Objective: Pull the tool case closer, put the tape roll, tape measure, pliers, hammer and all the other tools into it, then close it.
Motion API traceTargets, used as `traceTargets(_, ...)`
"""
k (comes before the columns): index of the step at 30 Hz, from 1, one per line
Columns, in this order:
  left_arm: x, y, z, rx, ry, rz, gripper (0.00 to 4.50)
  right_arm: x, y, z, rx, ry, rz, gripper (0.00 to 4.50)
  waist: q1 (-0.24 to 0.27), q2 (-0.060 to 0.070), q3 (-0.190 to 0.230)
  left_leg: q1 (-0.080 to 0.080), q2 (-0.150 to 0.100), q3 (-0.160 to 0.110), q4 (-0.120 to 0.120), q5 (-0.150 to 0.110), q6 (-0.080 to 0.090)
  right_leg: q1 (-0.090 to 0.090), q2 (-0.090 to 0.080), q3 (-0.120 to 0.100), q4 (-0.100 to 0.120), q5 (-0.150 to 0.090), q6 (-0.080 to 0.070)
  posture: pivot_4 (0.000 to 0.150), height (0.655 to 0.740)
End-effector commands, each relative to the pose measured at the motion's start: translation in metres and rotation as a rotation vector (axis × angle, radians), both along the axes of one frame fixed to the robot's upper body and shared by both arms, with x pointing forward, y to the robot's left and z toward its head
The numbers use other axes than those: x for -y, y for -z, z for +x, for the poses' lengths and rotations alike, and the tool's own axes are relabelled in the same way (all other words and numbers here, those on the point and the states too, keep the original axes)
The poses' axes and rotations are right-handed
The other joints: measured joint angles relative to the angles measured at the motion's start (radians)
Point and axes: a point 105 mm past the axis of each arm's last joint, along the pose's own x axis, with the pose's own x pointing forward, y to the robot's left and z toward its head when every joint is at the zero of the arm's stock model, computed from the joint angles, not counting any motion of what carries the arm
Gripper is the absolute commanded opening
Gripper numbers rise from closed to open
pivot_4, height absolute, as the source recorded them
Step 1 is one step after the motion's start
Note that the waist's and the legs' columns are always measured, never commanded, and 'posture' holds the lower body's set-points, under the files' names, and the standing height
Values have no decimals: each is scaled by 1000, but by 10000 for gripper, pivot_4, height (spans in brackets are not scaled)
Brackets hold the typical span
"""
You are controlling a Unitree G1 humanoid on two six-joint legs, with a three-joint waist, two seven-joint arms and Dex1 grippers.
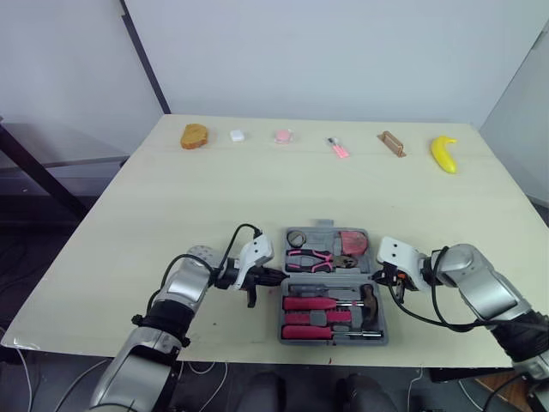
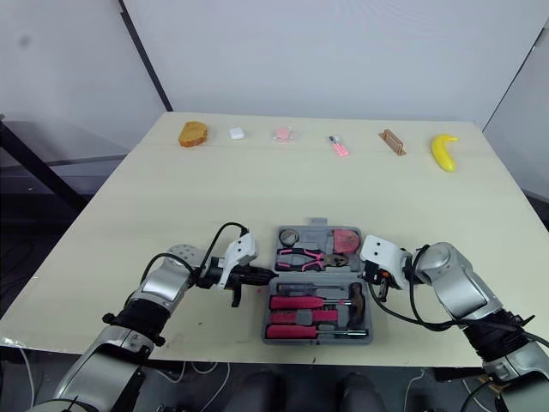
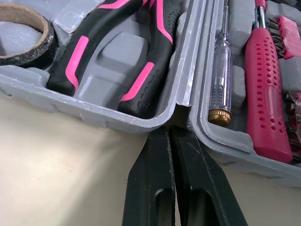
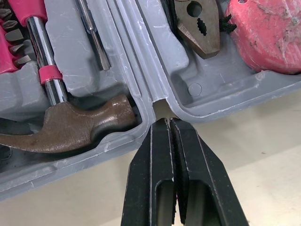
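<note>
The grey tool case [image 1: 319, 232] lies open near the table's front edge. Its far half holds the tape roll [image 1: 296, 237], the pink-handled pliers [image 1: 309, 258] and the pink tape measure [image 1: 352, 242]. The near half holds the hammer [image 4: 70, 127], a pink screwdriver, a pink bit set and a clear tester screwdriver [image 3: 220, 80]. My left gripper [image 3: 168, 133] is shut, its tips at the hinge notch on the case's left side. My right gripper [image 4: 168, 123] is shut too, tips at the hinge notch on the right side. Neither holds anything.
Along the table's far edge sit a bread slice [image 1: 195, 136], a small white object [image 1: 237, 136], a pink object [image 1: 282, 136], a small pink tool [image 1: 337, 148], a wooden block [image 1: 391, 143] and a banana [image 1: 443, 153]. Bare tabletop lies between them and the case.
</note>
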Motion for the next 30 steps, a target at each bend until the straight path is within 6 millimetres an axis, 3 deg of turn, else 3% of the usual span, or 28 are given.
traceTargets(1,11,7,-13,-31,60,-6,1743,-19,-2,-15,-27,-84,60,1193,0,0,0,0,0,0,0,0,0,0,0,0,0,0,0,1500,7400)
traceTargets(30,-2,16,-30,-60,18,24,1743,-21,2,-31,-62,-68,75,1193,-2,0,-1,1,0,0,0,0,0,0,0,0,0,0,0,1500,7400)
